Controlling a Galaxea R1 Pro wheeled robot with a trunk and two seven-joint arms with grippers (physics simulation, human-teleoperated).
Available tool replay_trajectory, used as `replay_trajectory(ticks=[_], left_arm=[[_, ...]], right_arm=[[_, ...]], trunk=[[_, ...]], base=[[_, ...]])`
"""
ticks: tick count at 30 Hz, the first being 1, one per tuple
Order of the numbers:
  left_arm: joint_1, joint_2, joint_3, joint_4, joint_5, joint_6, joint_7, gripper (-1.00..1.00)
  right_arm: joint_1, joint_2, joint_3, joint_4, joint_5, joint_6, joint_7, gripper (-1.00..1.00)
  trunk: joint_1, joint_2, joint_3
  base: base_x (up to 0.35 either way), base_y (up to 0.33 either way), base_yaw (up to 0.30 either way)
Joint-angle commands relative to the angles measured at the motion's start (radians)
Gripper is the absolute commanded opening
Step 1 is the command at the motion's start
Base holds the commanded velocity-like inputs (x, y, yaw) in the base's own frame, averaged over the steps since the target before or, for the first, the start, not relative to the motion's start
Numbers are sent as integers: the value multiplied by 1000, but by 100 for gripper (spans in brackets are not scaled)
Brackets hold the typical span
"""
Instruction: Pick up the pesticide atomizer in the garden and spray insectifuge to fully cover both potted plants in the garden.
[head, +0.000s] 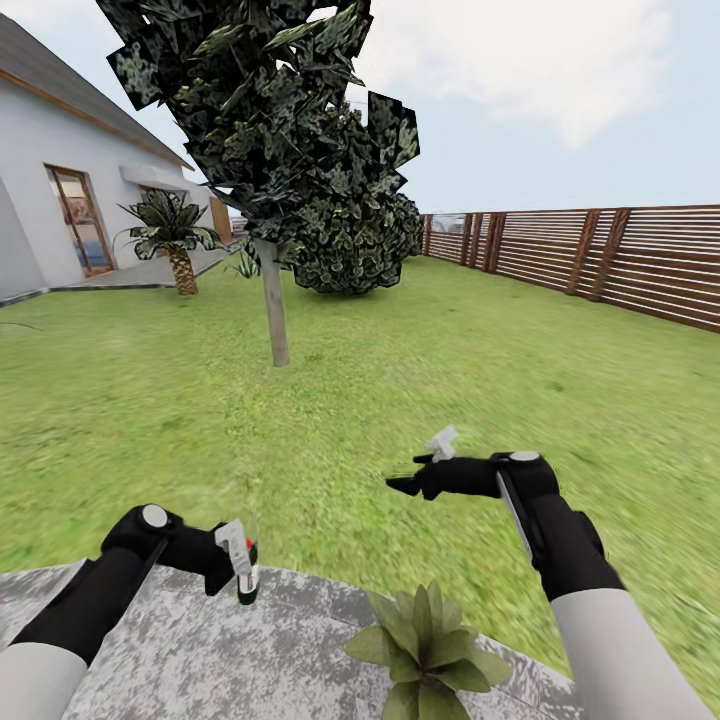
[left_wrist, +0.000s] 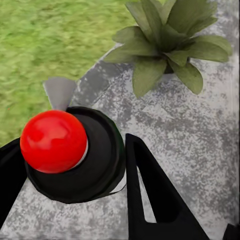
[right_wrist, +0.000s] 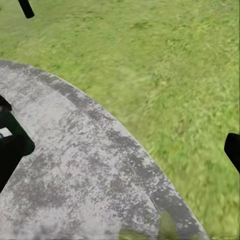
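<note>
My left gripper (head: 232, 562) is shut on the pesticide atomizer (head: 246, 575), a slender dark-green bottle with a red top, held upright over the edge of the grey stone patio (head: 180, 650). In the left wrist view the red top (left_wrist: 53, 141) sits between the black fingers (left_wrist: 150, 195). One potted plant (head: 425, 650), a low rosette of broad green leaves, stands on the patio to the right of the atomizer, also in the left wrist view (left_wrist: 167, 40). My right gripper (head: 400, 486) hovers open and empty above the lawn just beyond that plant; its fingers (right_wrist: 232, 150) are spread wide.
Lawn (head: 420, 380) stretches ahead. A thin tree trunk (head: 274, 305) stands in it under dark foliage, with a round dark bush (head: 350, 245) behind. A brown slat fence (head: 600, 255) runs along the right. A house (head: 60, 200) and a palm (head: 175, 235) are at the far left.
</note>
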Motion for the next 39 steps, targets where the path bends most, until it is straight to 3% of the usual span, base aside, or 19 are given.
replay_trajectory(ticks=[1,2,6,7,11,12,13,17,18,20,22,26,29,39], left_arm=[[-1,1,-2,-2,-14,9,-21,-100],[-1,0,-2,-2,-37,8,-49,-100],[-2,-2,-2,-33,-123,8,-100,-100],[-2,-2,-2,-41,-131,8,-103,-100],[-2,-11,-2,-57,-144,8,-146,-100],[-2,-21,-3,-77,-147,7,-179,-100],[-2,-26,-4,-90,-148,7,-188,-100],[-2,-37,-13,-122,-150,7,-196,-100],[-2,-45,-35,-134,-150,7,-206,-100],[-2,-56,-73,-140,-150,7,-213,-100],[-2,-62,-96,-147,-150,7,-216,-100],[-2,-69,-137,-171,-150,8,-217,-100],[-2,-98,-177,-181,-150,9,-217,-100],[-2,-172,-192,-186,-152,10,-217,-100]], right_arm=[[-1,0,6,-1,18,3,10,100],[-1,1,15,-1,31,3,15,-100],[-1,4,38,-1,50,3,25,-100],[-1,4,44,-2,50,3,26,-100],[-1,3,112,-2,51,3,39,-100],[-1,4,170,-3,51,3,104,-100],[-1,4,185,-5,51,3,140,-100],[-1,5,195,-15,51,3,162,-100],[-1,7,205,-22,51,3,165,-100],[-1,10,267,-25,51,3,166,-100],[-1,10,295,-26,52,3,166,-100],[-1,14,312,-27,52,3,166,-100],[-1,15,315,-27,53,3,166,-100],[-1,20,316,-27,54,3,166,-100]], trunk=[[0,-1,-1],[0,-1,-1],[0,-1,-1],[0,-1,-1],[0,-1,-1],[0,-1,-1],[0,-1,-1],[0,-1,-1],[0,-1,-1],[0,-1,-1],[0,-1,-1],[0,-1,-1],[0,-1,-1],[0,-1,-1]], base=[[0,0,0],[0,0,0],[0,0,0],[0,0,0],[0,0,0],[0,0,0],[0,0,0],[0,0,0],[0,0,0],[0,0,0],[0,0,0],[0,0,0],[0,0,0],[0,0,0]])
